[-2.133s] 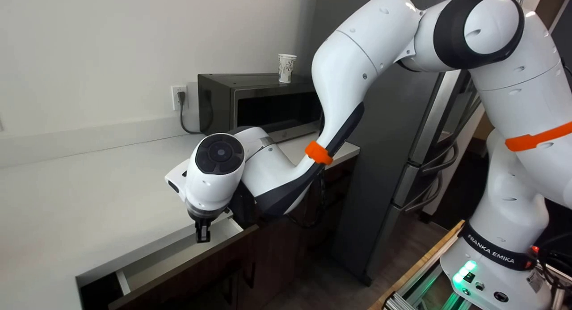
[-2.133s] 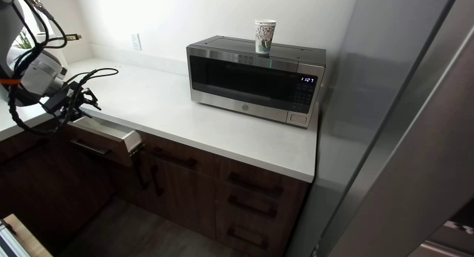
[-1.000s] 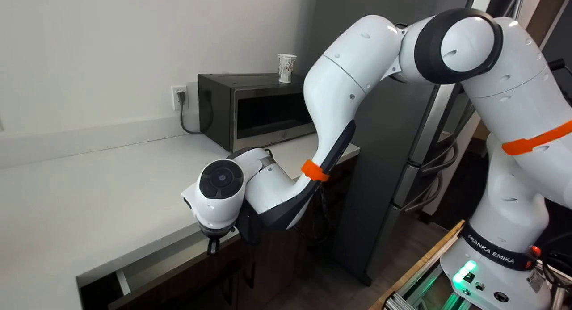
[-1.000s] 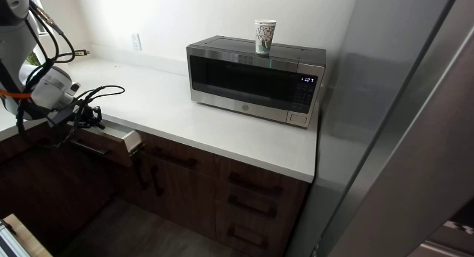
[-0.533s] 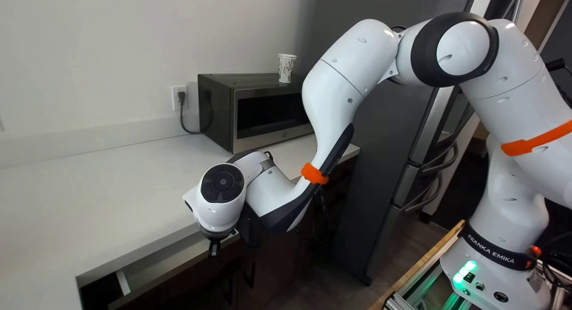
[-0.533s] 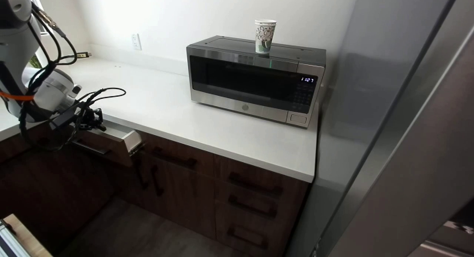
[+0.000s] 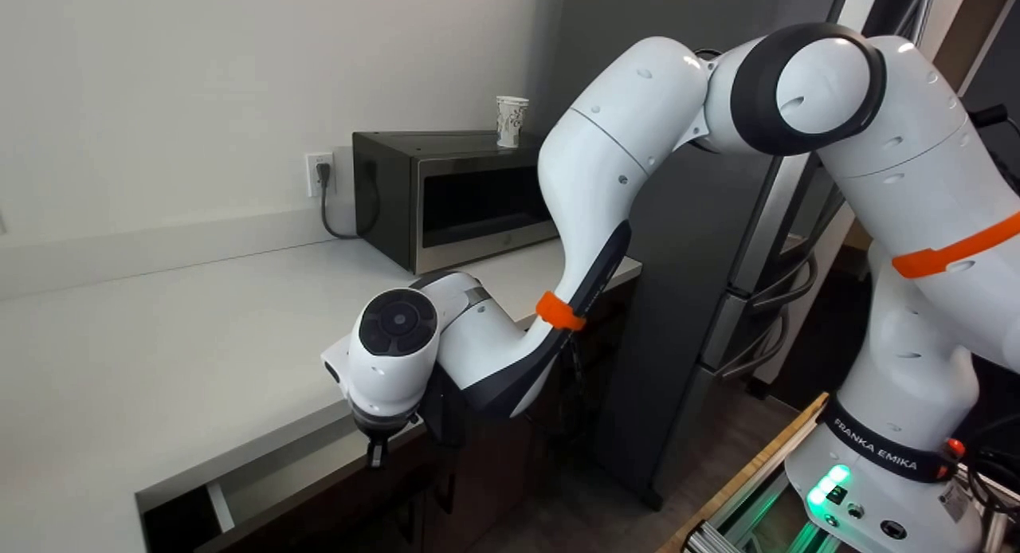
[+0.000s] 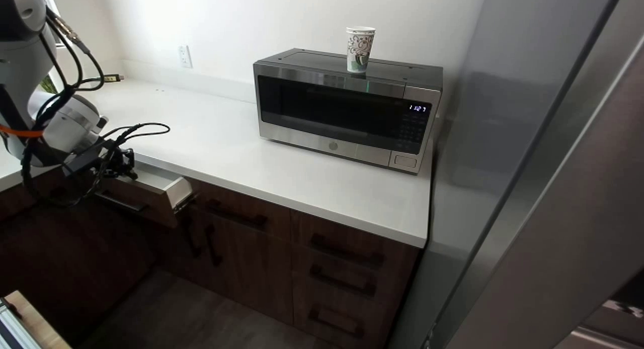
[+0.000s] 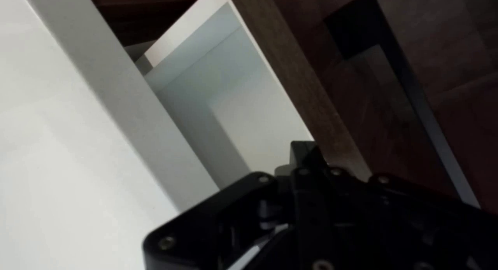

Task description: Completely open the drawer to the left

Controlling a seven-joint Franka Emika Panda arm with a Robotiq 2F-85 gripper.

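Pincer (image 9: 309,151) closed, seemingly empty, at the front edge (image 9: 294,73) of the left drawer (image 8: 153,199); press from inside, level, straight toward the near side.

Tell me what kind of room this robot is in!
Most likely a kitchen. A microwave sits on a white counter, and at the counter's end stands what looks like a tall grey fridge. Whether it's in a home or an office, I can't tell.
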